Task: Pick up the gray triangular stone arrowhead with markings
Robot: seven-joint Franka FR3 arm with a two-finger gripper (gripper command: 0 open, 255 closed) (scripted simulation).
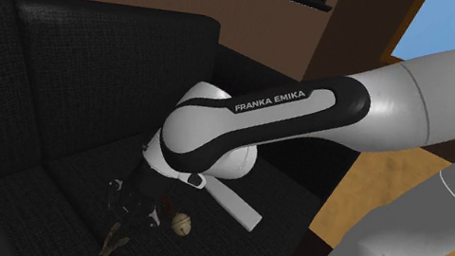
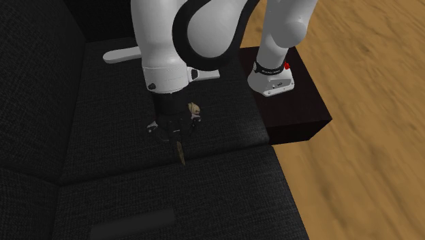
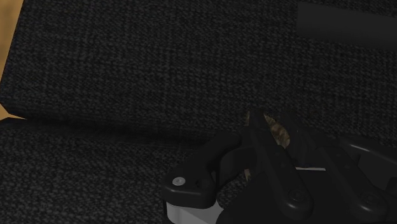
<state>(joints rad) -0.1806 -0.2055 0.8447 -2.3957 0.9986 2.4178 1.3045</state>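
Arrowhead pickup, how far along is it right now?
Done: the pincer is down at the arrowhead over the black sofa. In hand: the wrist view shows its fingers closed around the mottled stone, so the grasp looks made. Left: a clear lift. The tip hangs close to the cushion seam, and I cannot tell whether it is off the fabric.
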